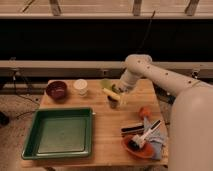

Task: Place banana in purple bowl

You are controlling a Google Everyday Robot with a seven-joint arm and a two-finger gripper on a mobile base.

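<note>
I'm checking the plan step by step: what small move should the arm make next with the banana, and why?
Probably secure a grasp on the banana before any travel. The gripper is right at it near the middle of the table, while the purple bowl sits apart toward the picture's left, beyond the white cup.

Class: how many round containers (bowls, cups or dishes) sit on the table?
5: the purple bowl back left, the white cup beside it, the light green cup back centre, the small dark cup by the banana, the orange dish front right. The end effector is at the banana and may hide something small.
</note>
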